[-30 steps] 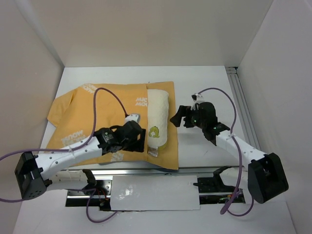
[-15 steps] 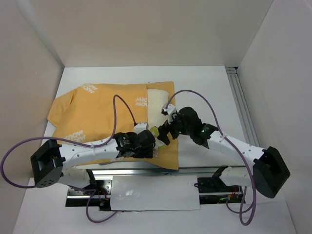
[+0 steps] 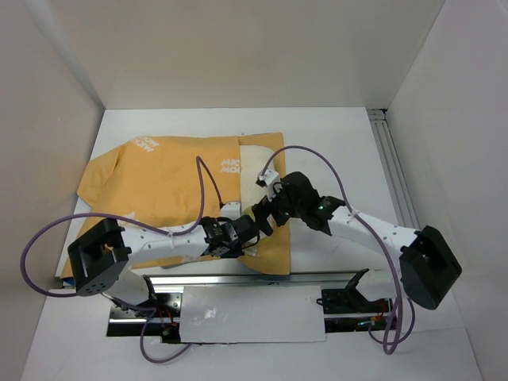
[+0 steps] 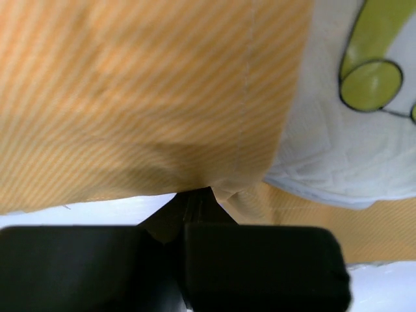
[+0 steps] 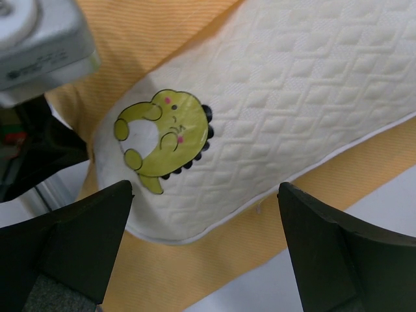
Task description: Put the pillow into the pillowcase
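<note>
The pillowcase lies flat with its orange face up across the left and centre of the white table, its white lettering showing. At the lower centre of the top view, the left gripper is clenched on the pillowcase's near edge. In the left wrist view a fold of orange cloth is pinched between its closed black fingers, just left of the pillow's corner. The pillow sits partly inside the pillowcase at its right-hand opening; a cream quilted strip shows, with orange cloth beneath it and to its right. A yellow cartoon mark sits near the pillow's near corner. Just right of the left gripper, the right gripper hangs over that corner, released, its 2 fingers spread wide, 1 at each lower side of the right wrist view.
</note>
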`<state>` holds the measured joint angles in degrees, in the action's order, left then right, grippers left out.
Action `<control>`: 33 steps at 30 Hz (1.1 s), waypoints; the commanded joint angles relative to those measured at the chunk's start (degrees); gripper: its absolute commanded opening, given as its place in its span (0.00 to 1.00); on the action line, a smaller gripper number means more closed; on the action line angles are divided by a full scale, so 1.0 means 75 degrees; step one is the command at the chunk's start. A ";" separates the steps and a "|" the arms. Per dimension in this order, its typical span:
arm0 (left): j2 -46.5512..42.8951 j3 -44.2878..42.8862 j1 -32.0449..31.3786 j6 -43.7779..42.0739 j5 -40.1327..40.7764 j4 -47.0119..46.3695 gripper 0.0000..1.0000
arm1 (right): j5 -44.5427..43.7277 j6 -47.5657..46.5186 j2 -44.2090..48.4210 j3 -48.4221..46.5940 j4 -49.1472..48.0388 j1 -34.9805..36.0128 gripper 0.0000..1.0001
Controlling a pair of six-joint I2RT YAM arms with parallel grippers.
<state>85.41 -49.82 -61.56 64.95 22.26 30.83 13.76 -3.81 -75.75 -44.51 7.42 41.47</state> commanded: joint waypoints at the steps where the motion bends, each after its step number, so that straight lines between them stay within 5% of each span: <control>1: 0.0062 -0.0130 -0.0030 0.0456 0.0558 -0.0022 0.00 | 0.0018 0.0543 0.0921 0.0075 0.0310 0.0095 1.00; 7: -0.0511 0.0092 -0.0030 0.0539 0.0465 0.0085 0.00 | -0.0380 0.1352 0.1661 0.0754 0.0382 0.0095 1.00; 10: -0.1003 0.0408 -0.0030 0.0539 0.0197 -0.0112 0.38 | -0.0954 0.1505 0.1872 0.0755 0.0382 0.0095 1.00; 13: -0.1204 0.0677 -0.0030 0.0107 -0.0108 -0.0804 0.50 | -0.1237 0.1598 0.1955 0.0755 0.0452 0.0095 1.00; 25: -0.0596 0.0187 -0.0183 0.0163 -0.0098 -0.1089 0.68 | -0.1436 0.1529 0.1885 0.0826 0.0102 0.0095 1.00; 30: 0.0737 -0.0680 -0.0183 0.0949 0.0406 0.0001 0.68 | -0.1249 0.1528 0.2049 0.1095 0.0029 0.0026 1.00; 33: 0.1209 -0.1032 -0.0183 0.1067 0.0407 0.0236 0.59 | -0.1096 0.1715 0.2049 0.1095 0.0100 0.0025 1.00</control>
<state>91.68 -54.96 -62.57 69.73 21.98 28.62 4.73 8.10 -62.08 -36.27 9.91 41.74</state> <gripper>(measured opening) 0.618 1.001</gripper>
